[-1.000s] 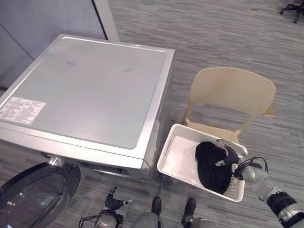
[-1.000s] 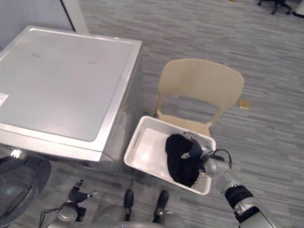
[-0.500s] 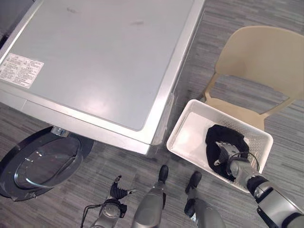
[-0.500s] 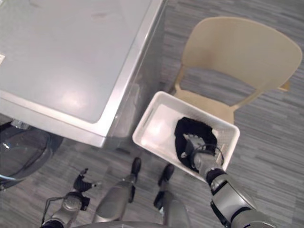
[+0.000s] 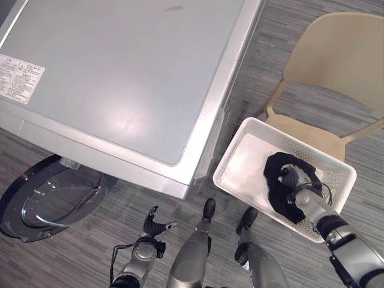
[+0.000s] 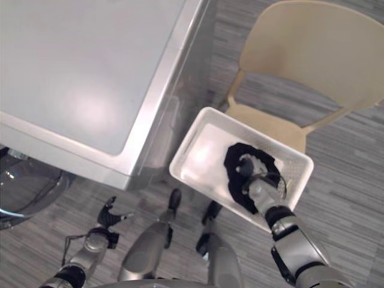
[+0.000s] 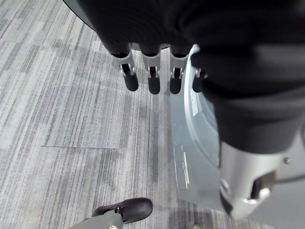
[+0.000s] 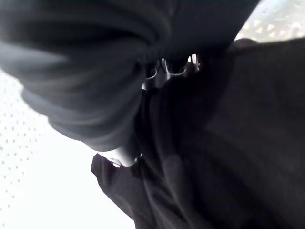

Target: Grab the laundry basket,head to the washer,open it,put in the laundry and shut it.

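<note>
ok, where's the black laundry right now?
In the eye views the black laundry lies inside the white laundry basket on the seat of the beige chair, lower right, beside the washer, with the right robot hand pressed into it.

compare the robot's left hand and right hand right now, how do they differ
The left hand hangs free over the grey striped floor in front of the silver washing machine; the right hand is down inside the white plastic laundry basket.
The left hand touches nothing; the right hand is sunk in the black laundry.
The left hand's fingers are straight; the right hand's are buried in cloth, grip unclear.
</note>
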Controlling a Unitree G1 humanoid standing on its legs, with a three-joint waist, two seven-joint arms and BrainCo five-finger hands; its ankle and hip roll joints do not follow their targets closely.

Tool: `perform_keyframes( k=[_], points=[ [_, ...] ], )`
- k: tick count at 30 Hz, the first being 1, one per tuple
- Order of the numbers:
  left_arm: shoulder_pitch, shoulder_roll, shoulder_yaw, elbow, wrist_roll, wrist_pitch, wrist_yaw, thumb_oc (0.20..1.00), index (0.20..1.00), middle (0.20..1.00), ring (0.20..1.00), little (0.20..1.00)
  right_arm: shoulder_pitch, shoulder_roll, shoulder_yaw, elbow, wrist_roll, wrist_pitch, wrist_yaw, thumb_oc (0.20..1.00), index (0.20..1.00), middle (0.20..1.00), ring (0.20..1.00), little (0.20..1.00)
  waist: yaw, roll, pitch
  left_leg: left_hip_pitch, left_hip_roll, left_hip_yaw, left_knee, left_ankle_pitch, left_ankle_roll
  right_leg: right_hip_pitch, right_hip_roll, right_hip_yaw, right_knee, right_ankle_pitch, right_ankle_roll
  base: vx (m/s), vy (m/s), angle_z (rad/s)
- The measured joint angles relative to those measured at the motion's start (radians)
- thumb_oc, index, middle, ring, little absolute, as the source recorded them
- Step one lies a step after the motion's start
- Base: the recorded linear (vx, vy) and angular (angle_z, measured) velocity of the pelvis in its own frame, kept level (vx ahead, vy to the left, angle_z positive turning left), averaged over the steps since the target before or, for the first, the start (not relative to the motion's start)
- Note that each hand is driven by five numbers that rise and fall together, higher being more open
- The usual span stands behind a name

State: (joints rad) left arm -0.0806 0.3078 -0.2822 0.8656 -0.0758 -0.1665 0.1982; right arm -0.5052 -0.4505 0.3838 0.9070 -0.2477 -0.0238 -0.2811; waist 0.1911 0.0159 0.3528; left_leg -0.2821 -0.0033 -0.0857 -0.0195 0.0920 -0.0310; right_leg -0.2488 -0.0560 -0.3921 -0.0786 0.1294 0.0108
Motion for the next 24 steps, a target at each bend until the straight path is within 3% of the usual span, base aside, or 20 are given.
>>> perform_keyframes(
  k=[4, 6, 7, 12, 18, 22, 24],
  points=[
    [0.012, 0.000, 0.040, -0.026, 0.000, 0.001, -0.002, 1.000, 1.000, 1.000, 1.000, 1.000, 0.071, 0.010, -0.082, -0.121, 0.104, -0.013, -0.002, 0.200, 0.200, 0.200, 0.200, 0.200, -0.006, -0.010, 0.008, 0.062, 0.001, 0.030, -0.022, 0.000, 0.000, 0.039, 0.000, 0.030, 0.000, 0.000, 0.000, 0.06, 0.074, -0.24],
    [0.071, 0.001, 0.096, -0.042, -0.002, 0.002, -0.004, 1.000, 1.000, 1.000, 1.000, 1.000, 0.176, 0.054, -0.147, -0.323, 0.188, -0.037, 0.000, 0.200, 0.200, 0.200, 0.200, 0.200, -0.028, -0.017, 0.006, 0.154, 0.002, 0.062, -0.052, -0.001, 0.000, 0.103, -0.001, 0.065, -0.001, -0.004, 0.006, 0.10, 0.083, -0.42],
    [0.077, 0.007, 0.095, -0.042, -0.002, 0.003, -0.006, 1.000, 1.000, 1.000, 1.000, 1.000, 0.187, 0.057, -0.150, -0.339, 0.197, -0.053, 0.003, 0.200, 0.200, 0.200, 0.200, 0.200, -0.051, -0.025, 0.001, 0.165, 0.002, 0.071, -0.053, -0.010, -0.001, 0.108, -0.001, 0.074, -0.001, -0.011, 0.016, 0.17, 0.144, -0.25],
    [0.127, -0.003, 0.134, -0.074, -0.001, 0.030, -0.034, 1.000, 1.000, 1.000, 1.000, 1.000, 0.381, 0.072, -0.240, -0.625, 0.352, -0.078, 0.076, 0.200, 0.200, 0.200, 0.200, 0.200, -0.085, -0.039, -0.043, 0.250, 0.000, 0.083, -0.061, -0.027, 0.014, 0.182, -0.001, 0.099, -0.001, -0.014, 0.020, 0.09, 0.095, -0.13],
    [0.172, -0.013, 0.138, -0.085, 0.000, 0.044, -0.045, 1.000, 1.000, 1.000, 1.000, 1.000, 0.439, 0.076, -0.257, -0.812, 0.426, -0.111, 0.158, 0.200, 0.200, 0.200, 0.200, 0.200, -0.108, -0.046, -0.156, 0.271, -0.006, 0.098, -0.061, -0.035, 0.024, 0.200, -0.007, 0.108, -0.001, -0.014, 0.021, 0.01, 0.032, -0.04],
    [0.204, -0.010, 0.141, -0.153, 0.000, 0.044, -0.044, 1.000, 1.000, 1.000, 1.000, 1.000, 0.441, 0.065, -0.238, -0.948, 0.426, -0.133, 0.197, 0.200, 0.200, 0.200, 0.200, 0.200, -0.106, -0.045, -0.167, 0.265, -0.007, 0.101, -0.051, -0.030, 0.029, 0.190, -0.009, 0.122, 0.024, -0.014, 0.025, -0.19, -0.031, -0.05],
    [0.185, -0.008, 0.129, -0.167, 0.000, 0.043, -0.040, 1.000, 1.000, 1.000, 1.000, 1.000, 0.425, 0.064, -0.221, -0.970, 0.426, -0.155, 0.203, 0.200, 0.200, 0.200, 0.200, 0.200, -0.108, -0.041, -0.166, 0.212, -0.003, 0.094, -0.015, -0.029, 0.033, 0.127, -0.010, 0.177, 0.113, -0.048, 0.050, -0.33, -0.105, 0.17]
  ],
)
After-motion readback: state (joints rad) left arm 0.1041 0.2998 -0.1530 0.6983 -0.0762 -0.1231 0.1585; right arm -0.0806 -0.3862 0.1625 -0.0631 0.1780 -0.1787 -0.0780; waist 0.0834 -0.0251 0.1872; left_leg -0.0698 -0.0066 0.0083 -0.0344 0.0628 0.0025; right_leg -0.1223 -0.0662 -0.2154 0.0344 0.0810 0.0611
